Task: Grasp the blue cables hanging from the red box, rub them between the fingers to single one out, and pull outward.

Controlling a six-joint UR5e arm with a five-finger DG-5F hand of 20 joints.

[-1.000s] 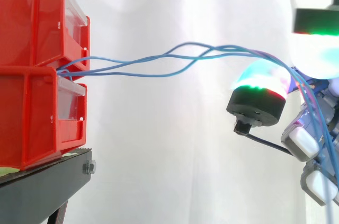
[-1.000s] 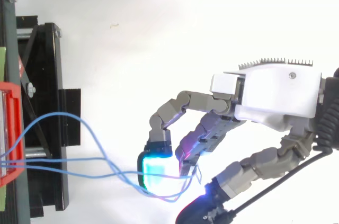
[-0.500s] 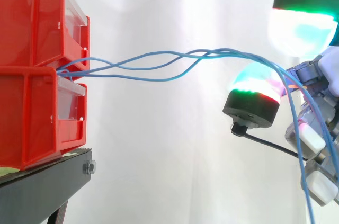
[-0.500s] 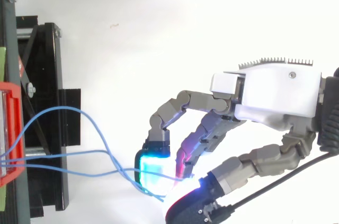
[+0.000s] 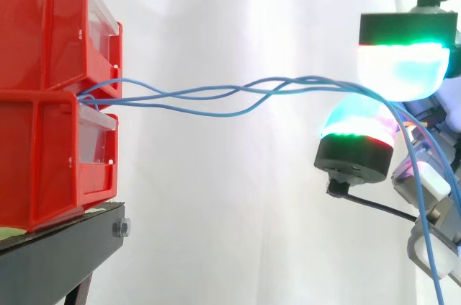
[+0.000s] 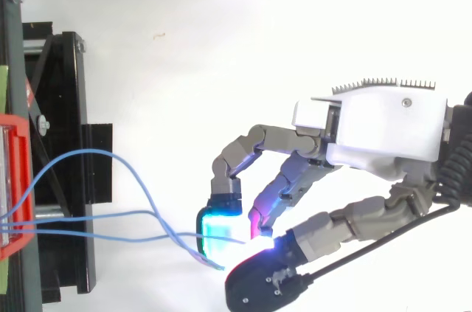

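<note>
Several thin blue cables (image 5: 194, 93) come out from between the two stacked red bins (image 5: 43, 161) at the left and run nearly level to the right. There my hand (image 6: 383, 131) has its fingers curled, and a cyan-glowing fingertip (image 6: 219, 229) and the thumb pad (image 6: 265, 282) meet on the cables (image 6: 88, 216). In the side view the cables pass between an upper glowing pad (image 5: 400, 60) and a lower one (image 5: 356, 139), then hang down along the hand at the right edge. I cannot tell how many strands are pinched.
The bins rest on a black stand (image 5: 65, 247) at the left, also seen from above (image 6: 66, 142). A white curtain (image 5: 238, 211) hangs behind, with open space between the bins and my hand.
The thumb has swung in toward the cyan fingertip and closed on the cables. In the side view the upper pad has come down and leftward. The cables run straighter.
</note>
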